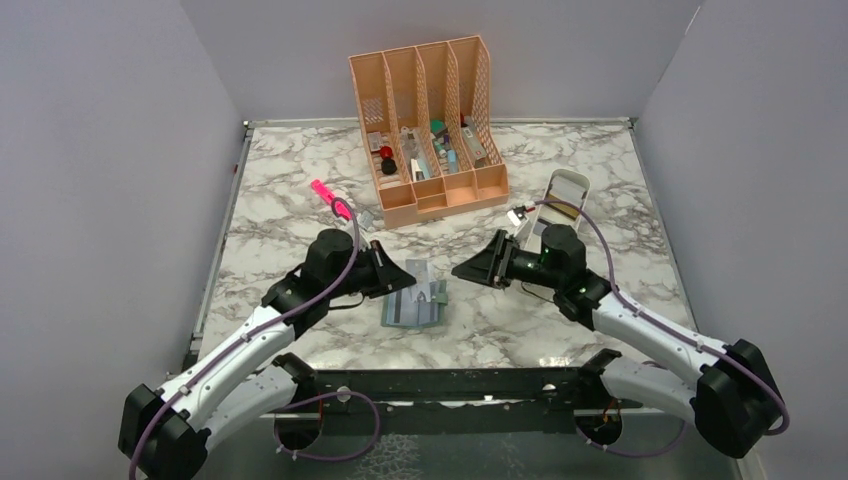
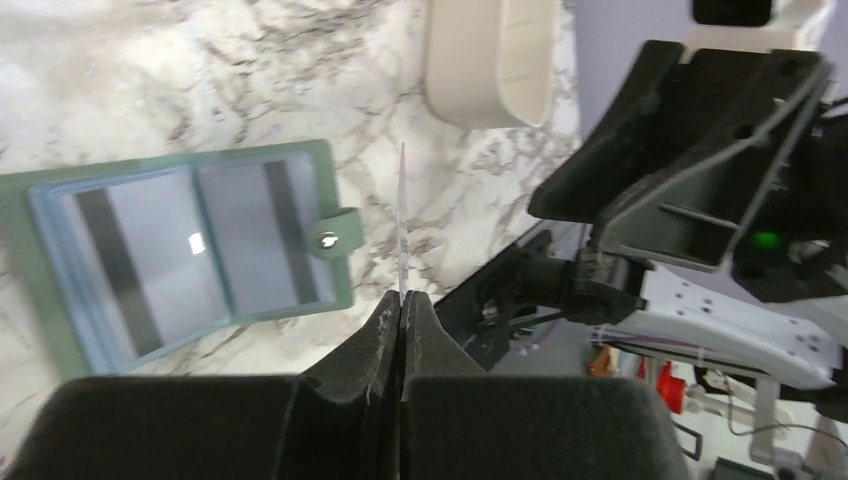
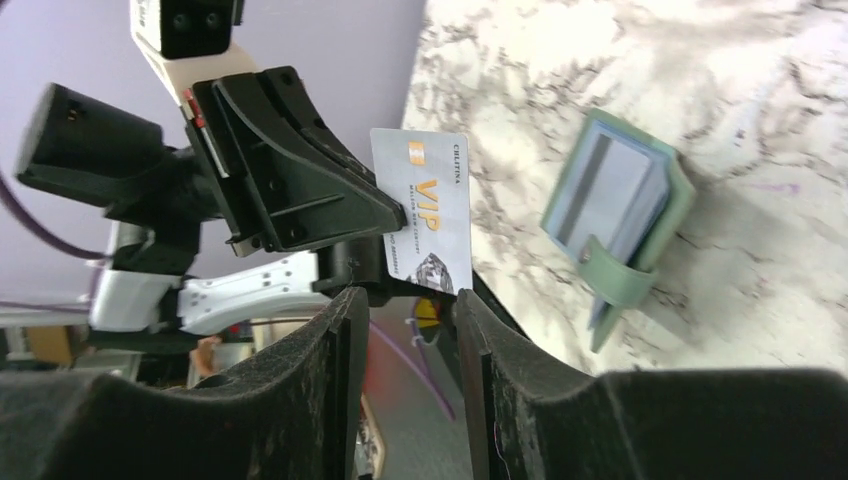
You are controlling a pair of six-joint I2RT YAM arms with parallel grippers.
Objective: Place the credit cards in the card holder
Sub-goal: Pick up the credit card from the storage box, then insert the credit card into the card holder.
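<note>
The grey-green card holder [image 1: 412,308] lies open on the marble table between the arms. It also shows in the left wrist view [image 2: 190,250], its blue-grey pockets up and its snap tab to the right, and in the right wrist view [image 3: 620,210]. My left gripper [image 2: 403,300] is shut on a pale credit card [image 3: 425,215] marked VIP, held on edge above the card holder. The card shows edge-on in the left wrist view [image 2: 403,220]. My right gripper [image 3: 405,300] is open and empty, facing the card from a short way off.
A peach slotted organizer [image 1: 430,120] with small items stands at the back. A pink highlighter [image 1: 325,192] lies to its left. A long white tray [image 1: 555,200] lies behind the right arm and shows in the left wrist view [image 2: 495,60].
</note>
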